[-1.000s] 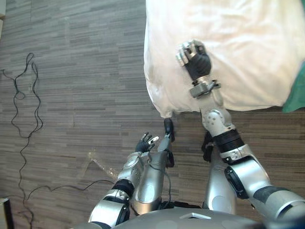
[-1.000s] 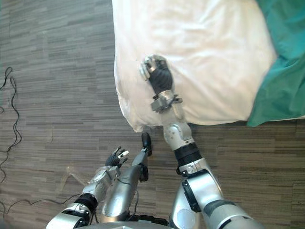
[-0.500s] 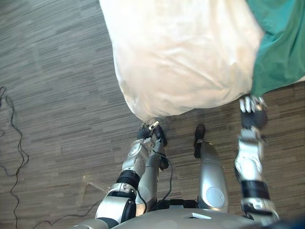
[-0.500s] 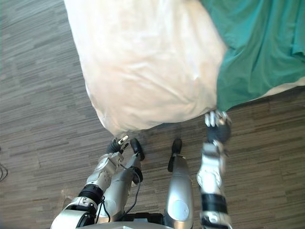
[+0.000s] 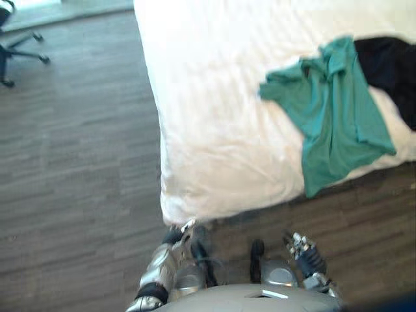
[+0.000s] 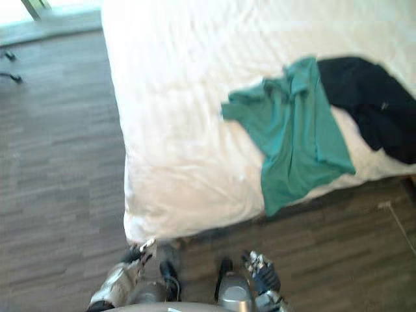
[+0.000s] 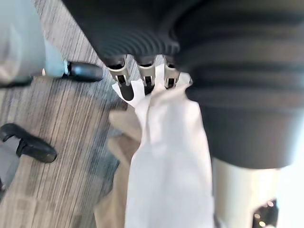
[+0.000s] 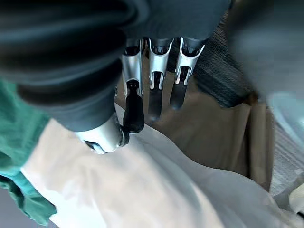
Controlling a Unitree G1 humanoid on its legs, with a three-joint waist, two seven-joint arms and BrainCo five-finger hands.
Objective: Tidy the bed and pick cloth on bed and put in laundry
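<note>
Wood-plank floor (image 5: 78, 162) flanked the white duvet (image 5: 214, 97), where the green shirt (image 5: 331, 110) and black garment (image 5: 390, 71) lay unpicked. The right hand (image 5: 304, 250), on the duvet a second before, hung low, relaxed and empty. The left hand (image 5: 177, 234) met the duvet corner, grip impossible to tell. Collecting the clothes looked next.

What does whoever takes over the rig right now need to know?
Left hand: low at the near corner of the bed, fingers at the white sheet, grip impossible to tell.
Right hand: open, empty, low over the floor.
Green cloth lies on the bed, hanging over its near edge; black cloth right beside it.
Done: nothing picked up yet.
Left: pick both cloths, put them in the laundry, tidy the bed.
</note>
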